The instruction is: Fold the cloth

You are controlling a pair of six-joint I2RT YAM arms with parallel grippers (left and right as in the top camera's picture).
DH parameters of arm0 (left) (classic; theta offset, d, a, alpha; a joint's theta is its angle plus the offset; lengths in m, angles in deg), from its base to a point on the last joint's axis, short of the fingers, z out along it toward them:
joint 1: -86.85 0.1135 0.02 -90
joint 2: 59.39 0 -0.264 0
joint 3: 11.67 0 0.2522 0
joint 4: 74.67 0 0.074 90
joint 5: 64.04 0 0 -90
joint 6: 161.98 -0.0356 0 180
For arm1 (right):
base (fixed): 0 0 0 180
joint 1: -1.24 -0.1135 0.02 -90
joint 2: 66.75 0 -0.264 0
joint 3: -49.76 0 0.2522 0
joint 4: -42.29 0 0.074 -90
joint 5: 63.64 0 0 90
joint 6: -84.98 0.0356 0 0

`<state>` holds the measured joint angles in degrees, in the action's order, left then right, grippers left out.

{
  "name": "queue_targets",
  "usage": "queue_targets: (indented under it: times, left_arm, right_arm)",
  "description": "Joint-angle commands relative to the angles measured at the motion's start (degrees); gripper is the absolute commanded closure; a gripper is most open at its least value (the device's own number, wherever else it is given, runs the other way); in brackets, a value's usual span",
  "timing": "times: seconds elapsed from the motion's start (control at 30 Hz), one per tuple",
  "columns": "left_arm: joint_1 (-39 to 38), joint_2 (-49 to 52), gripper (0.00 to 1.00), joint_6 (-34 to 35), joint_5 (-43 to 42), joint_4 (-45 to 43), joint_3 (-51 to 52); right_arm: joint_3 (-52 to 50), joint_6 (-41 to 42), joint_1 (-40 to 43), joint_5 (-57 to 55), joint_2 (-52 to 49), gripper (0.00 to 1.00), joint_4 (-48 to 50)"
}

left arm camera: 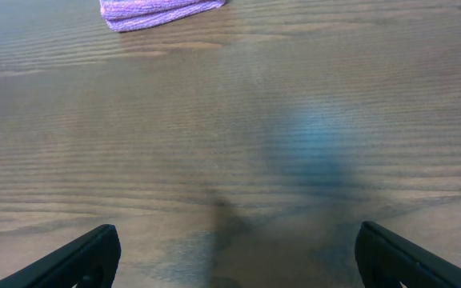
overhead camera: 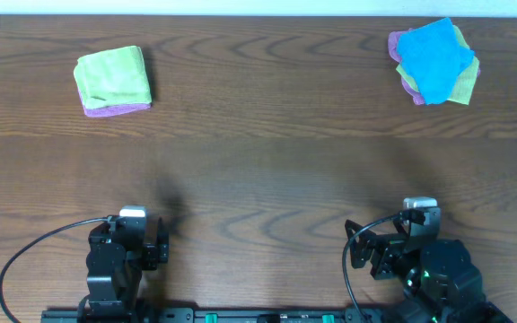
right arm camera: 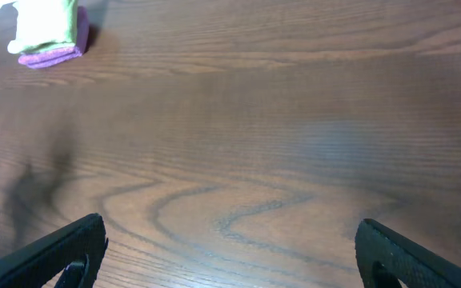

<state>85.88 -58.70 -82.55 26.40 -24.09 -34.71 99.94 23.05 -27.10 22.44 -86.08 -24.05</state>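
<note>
A folded stack of a green cloth on a purple cloth (overhead camera: 112, 80) lies at the far left of the wooden table. Its purple edge shows at the top of the left wrist view (left arm camera: 160, 11) and the stack shows at the top left of the right wrist view (right arm camera: 50, 32). A loose pile of cloths, blue on top of green and purple (overhead camera: 434, 62), lies at the far right. My left gripper (left arm camera: 234, 256) is open and empty near the front edge. My right gripper (right arm camera: 230, 254) is open and empty near the front edge, also far from the cloths.
The brown wooden table (overhead camera: 267, 170) spans the whole view. Black cables loop beside each arm base near the front edge (overhead camera: 25, 260).
</note>
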Motion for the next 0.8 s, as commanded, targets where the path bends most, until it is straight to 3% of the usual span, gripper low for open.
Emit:
queue_targets:
  times: [0.0,0.4,0.5,0.63,0.77]
  left_arm:
    - [-0.17,-0.44,0.05,-0.61,1.42,0.48,0.37]
    - [-0.17,-0.44,0.05,-0.59,1.42,0.48,0.37]
    - [-0.17,-0.44,0.05,-0.59,1.42,0.48,0.37]
    - [-0.17,-0.44,0.05,-0.59,1.42,0.48,0.37]
    - [-0.17,-0.44,0.05,-0.59,1.42,0.48,0.37]
  right_arm:
    - [-0.11,0.61,0.42,-0.57,0.26,0.01,0.0]
    - [-0.11,0.57,0.63,-0.59,0.26,0.01,-0.02]
    - [-0.72,-1.77,4.04,-5.25,0.57,0.01,-0.81]
    - [-5.38,-13.09,11.91,-6.19,1.4,0.01,3.08]
    - [-12.92,-26.91,20.31,-0.13,5.6,0.01,10.62]
